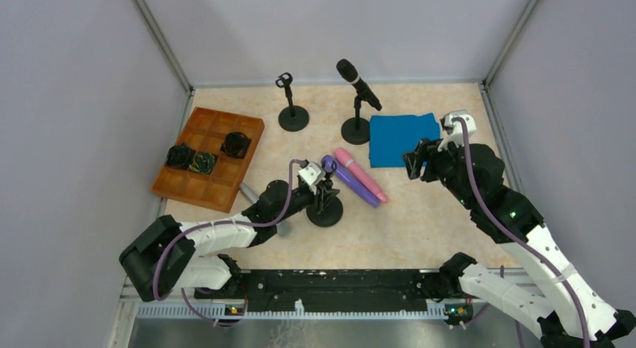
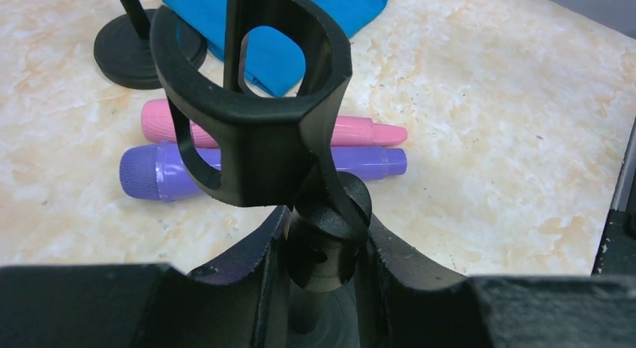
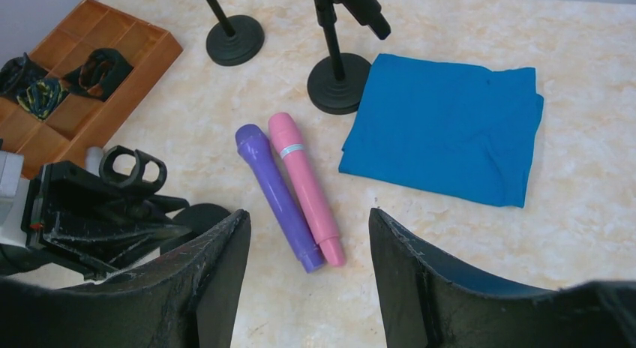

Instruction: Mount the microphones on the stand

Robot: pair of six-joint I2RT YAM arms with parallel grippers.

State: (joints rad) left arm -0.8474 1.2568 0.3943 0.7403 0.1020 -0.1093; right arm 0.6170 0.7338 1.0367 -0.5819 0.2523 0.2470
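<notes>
A purple microphone and a pink microphone lie side by side mid-table; both also show in the right wrist view, purple and pink. My left gripper is shut on the post of a near black stand, just below its empty clip. A black microphone sits in the clip of a far stand. Another far stand has an empty clip. My right gripper is open and empty, above the table right of the two microphones.
A blue cloth lies at the back right. A wooden compartment tray with dark coiled items stands at the left. A grey object lies by the tray's near corner. Grey walls enclose the table.
</notes>
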